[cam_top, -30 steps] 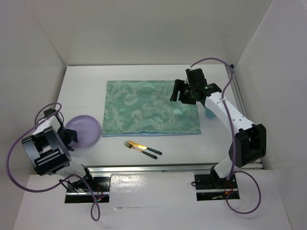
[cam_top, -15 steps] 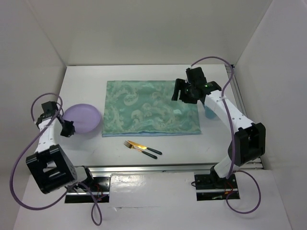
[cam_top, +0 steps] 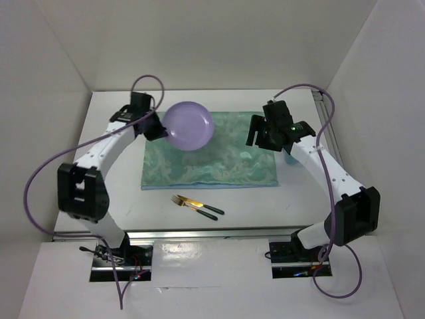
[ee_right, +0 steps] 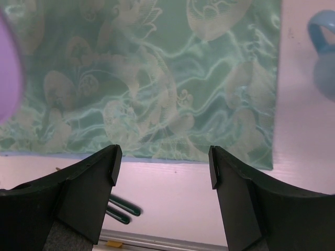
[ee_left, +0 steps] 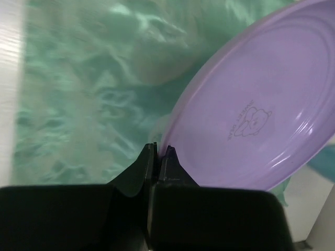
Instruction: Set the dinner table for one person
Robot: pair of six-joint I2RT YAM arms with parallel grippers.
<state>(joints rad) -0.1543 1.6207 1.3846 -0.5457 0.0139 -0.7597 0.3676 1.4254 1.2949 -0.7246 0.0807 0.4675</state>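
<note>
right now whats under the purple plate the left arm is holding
The purple plate, pinched at its rim by the left gripper, hangs tilted over the green cloth. The cloth patch straight beneath is covered.

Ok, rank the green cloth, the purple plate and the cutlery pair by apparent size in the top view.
1. mint-green patterned cloth
2. round lilac plastic plate, raised nearer the camera, so inflated
3. gold fork and knife with dark handles

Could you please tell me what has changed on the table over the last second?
The left hand, shut on the rim of the purple plate, has lifted it from the table left of the green cloth and swung it, tilted, over the cloth's far left corner. The open right hand shifted slightly rightward. Cloth and cutlery stayed put.
</note>
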